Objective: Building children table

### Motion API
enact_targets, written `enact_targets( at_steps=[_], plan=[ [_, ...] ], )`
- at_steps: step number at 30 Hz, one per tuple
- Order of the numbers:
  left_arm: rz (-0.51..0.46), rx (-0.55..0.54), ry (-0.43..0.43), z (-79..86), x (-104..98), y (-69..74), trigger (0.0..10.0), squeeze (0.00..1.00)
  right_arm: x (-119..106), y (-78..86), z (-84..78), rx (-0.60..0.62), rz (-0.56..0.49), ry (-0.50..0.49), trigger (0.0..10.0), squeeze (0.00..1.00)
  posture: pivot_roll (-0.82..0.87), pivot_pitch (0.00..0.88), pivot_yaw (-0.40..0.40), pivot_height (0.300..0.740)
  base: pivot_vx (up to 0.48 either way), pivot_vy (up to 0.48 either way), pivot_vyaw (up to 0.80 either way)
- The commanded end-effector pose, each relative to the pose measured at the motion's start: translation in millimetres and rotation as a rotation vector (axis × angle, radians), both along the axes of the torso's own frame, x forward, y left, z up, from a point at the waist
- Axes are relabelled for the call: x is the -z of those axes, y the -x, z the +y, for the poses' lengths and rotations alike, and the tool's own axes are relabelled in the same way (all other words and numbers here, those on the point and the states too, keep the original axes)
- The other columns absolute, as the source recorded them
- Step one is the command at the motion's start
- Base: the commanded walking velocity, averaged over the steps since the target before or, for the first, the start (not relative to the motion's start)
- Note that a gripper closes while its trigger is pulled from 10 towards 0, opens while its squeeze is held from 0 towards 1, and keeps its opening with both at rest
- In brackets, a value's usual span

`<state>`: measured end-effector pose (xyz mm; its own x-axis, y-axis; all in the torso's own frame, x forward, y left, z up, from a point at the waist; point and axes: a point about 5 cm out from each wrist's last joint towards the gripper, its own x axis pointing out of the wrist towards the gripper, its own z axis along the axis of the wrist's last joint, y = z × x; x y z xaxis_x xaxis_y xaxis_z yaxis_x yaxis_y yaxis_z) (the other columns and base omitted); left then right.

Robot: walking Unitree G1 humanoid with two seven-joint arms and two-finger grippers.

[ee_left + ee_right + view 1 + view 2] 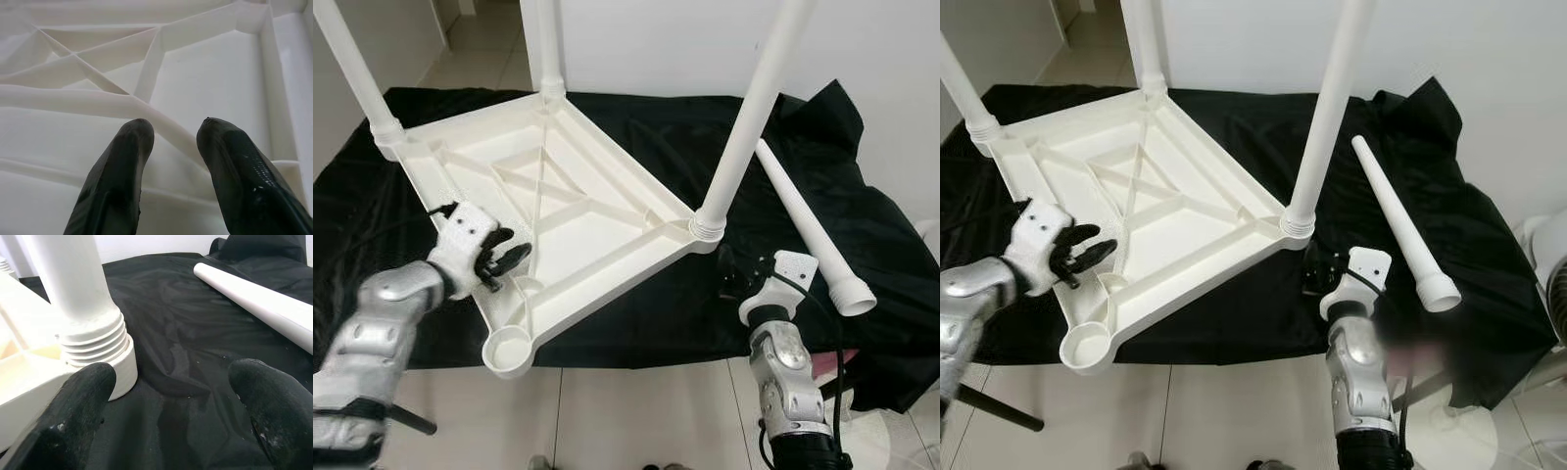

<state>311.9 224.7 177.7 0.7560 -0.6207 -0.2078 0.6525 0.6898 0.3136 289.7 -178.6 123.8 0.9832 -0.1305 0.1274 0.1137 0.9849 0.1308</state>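
The children's table (568, 220) is lying upside down on a black cloth (666, 313), with its ribbed underside facing up. Three white legs are standing upright in its corner sockets; the nearest of them (744, 117) is rising from the threaded socket at the corner toward the robot's right. The near corner socket (507, 350) is standing open with no leg in it. A loose fourth leg (808, 220) is lying flat on the cloth to the right of the table, apart from it, with its wide end toward the robot.

The left gripper (504, 259) is hovering just over the near left edge of the table. Its fingers (122, 166) are spread slightly and are gripping nothing; they are pointing across the inner ribs. The left arm is reaching in from the lower left with the wrist bent inward.

The right gripper (171, 396) is sitting low over the cloth just in front of the socket of the near right leg. Its fingers (73, 421) are spread wide and holding nothing, and the loose leg is lying beyond them. The right arm is rising nearly vertically from below.
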Motion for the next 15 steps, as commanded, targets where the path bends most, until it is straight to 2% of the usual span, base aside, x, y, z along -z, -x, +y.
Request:
enact_targets(
  at_steps=[1, 5, 7, 8, 10, 12, 14, 15],
  plan=[
    [0.041, 0.066, 0.007, 3.2, 0.2, 7.3, 10.0, 0.0, 5.5, 1.5, 0.3, 0.003, 0.015, -0.014, 10.0, 0.0, 0.03, 0.098, -0.008, 0.74, 0.0, 0.0, 0.0],
    [0.089, 0.13, -0.012, 10.0, -2.3, 15.6, 10.0, 0.0, 6.4, 0.8, 0.7, -0.003, 0.018, -0.014, 10.0, 0.0, 0.04, 0.1, -0.004, 0.74, 0.0, 0.0, 0.0],
    [0.136, 0.187, -0.065, 13.5, -1.4, 24.3, 10.0, 0.0, 6.7, 0.2, -0.7, -0.001, 0.018, -0.013, 10.0, 0.0, 0.04, 0.099, 0.0, 0.74, 0.0, 0.0, 0.0],
    [0.136, 0.187, -0.065, 13.5, -1.4, 24.3, 10.0, 0.0, 6.7, 0.2, -0.7, -0.001, 0.018, -0.013, 10.0, 0.0, 0.04, 0.099, 0.0, 0.74, 0.0, 0.0, 0.0],
    [0.205, 0.235, -0.123, 11.4, 5.1, 33.5, 10.0, 0.0, 6.9, -0.1, -2.3, 0.006, 0.018, -0.014, 10.0, 0.0, 0.05, 0.098, 0.004, 0.74, 0.0, 0.0, 0.0],
    [0.205, 0.235, -0.123, 11.4, 5.1, 33.5, 10.0, 0.0, 6.9, -0.1, -2.3, 0.006, 0.018, -0.014, 10.0, 0.0, 0.05, 0.098, 0.004, 0.74, 0.0, 0.0, 0.0],
    [0.251, 0.282, -0.192, 7.1, 13.8, 40.9, 10.0, 0.0, 7.1, -0.7, -1.5, 0.01, 0.016, -0.02, 10.0, 0.0, 0.05, 0.096, 0.011, 0.74, 0.0, 0.0, 0.0],
    [0.251, 0.282, -0.192, 7.1, 13.8, 40.9, 10.0, 0.0, 7.1, -0.7, -1.5, 0.01, 0.016, -0.02, 10.0, 0.0, 0.05, 0.096, 0.011, 0.74, 0.0, 0.0, 0.0]
  ],
)
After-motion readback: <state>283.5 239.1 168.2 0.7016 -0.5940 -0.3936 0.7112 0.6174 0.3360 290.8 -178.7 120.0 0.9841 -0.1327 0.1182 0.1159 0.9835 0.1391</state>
